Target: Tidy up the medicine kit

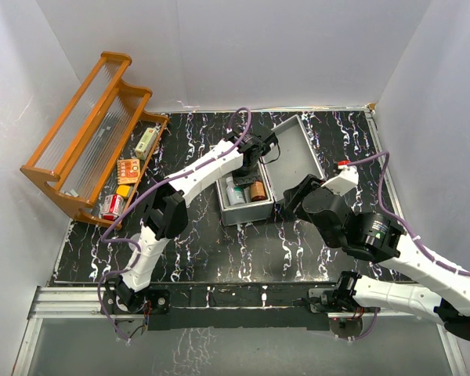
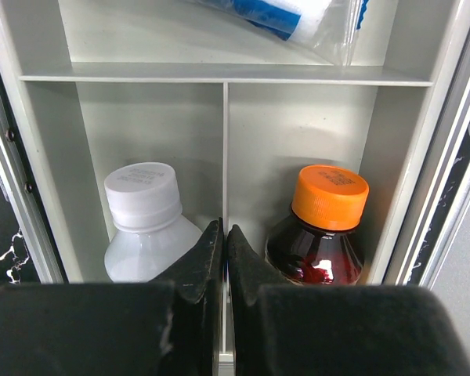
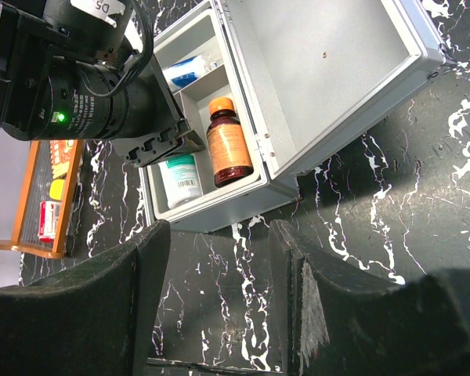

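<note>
1. While small packs [image 1: 128,170] lie in the wooden rack [image 1: 86,133] to the left of the medicine kit [image 1: 247,213], the kit sits mid-table. It is open, with its lid [image 1: 298,153] laid back to the right.
2. A white-capped bottle [image 2: 145,227] lies on its side in the kit's near-left compartment. The left gripper [image 2: 225,235] hangs just above the divider [image 2: 225,149] beside that bottle, pinched fully shut with nothing in it.
3. Right of the divider, a brown bottle [image 2: 325,235] with an orange cap fills the kit's near-right compartment. A clear bag [image 2: 298,19] with something blue in it lies in the far compartment.
4. The sorting looks partly done, and the step in hand seems to be getting the left gripper out to fetch the next item. It would go best lifted straight up along the divider, fingers together, so it clips neither cap. It should swing toward the rack only once it is above the kit's walls.
5. The right gripper [image 3: 219,227] hovers just off the kit's near wall, toward the lid side, with its jaws partly apart and empty. It should keep clear of the left arm's path and off the lid, which might swing.
6. Under the kit, the table [image 1: 243,251] is glossy black with white marbling, so a shove could slide the case.
7. Plain white walls [image 1: 243,55] close in behind the kit and on both sides, and the rack leans by the left one.
</note>
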Available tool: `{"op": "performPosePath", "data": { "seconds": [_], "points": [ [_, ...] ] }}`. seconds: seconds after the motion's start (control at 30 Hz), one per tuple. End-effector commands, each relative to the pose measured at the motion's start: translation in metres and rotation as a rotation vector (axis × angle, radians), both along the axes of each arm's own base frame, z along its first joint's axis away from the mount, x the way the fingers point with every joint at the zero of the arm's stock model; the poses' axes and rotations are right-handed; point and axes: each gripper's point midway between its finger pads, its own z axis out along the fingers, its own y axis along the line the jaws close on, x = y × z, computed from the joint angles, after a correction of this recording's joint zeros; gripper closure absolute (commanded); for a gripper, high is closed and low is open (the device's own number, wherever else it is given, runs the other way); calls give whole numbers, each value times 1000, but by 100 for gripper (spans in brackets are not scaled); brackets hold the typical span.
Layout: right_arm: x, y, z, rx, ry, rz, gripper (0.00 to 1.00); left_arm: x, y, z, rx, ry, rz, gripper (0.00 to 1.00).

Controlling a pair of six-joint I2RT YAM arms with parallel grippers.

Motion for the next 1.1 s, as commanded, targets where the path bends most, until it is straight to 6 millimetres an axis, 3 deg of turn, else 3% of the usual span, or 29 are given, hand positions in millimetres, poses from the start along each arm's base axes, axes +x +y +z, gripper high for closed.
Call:
{"op": "performPosePath", "data": {
  "seconds": [0.0, 0.07, 0.3, 0.37, 0.57, 0.7, 0.9, 1.07],
  "points": [
    [4, 1, 8, 26, -29, -13, 49, 5, -2, 16, -39, -30, -13, 100],
    [4, 1, 9, 28, -30, -13, 49, 4, -3, 19, -48, -29, -22, 95],
    [3, -1, 11, 35, -36, -16, 48, -1, -6, 46, -102, -50, -92, 59],
    [3, -1, 11, 36, -37, -17, 48, -2, -5, 56, -121, -67, -102, 55],
    [4, 1, 10, 34, -30, -17, 48, -6, -12, 83, -213, -108, -151, 53],
    [5, 0, 11, 24, -36, -23, 47, -8, -5, 101, -230, -161, -164, 54],
    [8, -5, 20, -28, -70, -18, 37, -12, 29, 120, -230, -267, -141, 52],
    [12, -8, 36, -106, -124, 9, 27, -20, 66, 124, -290, -363, -105, 46]
  ]
}}
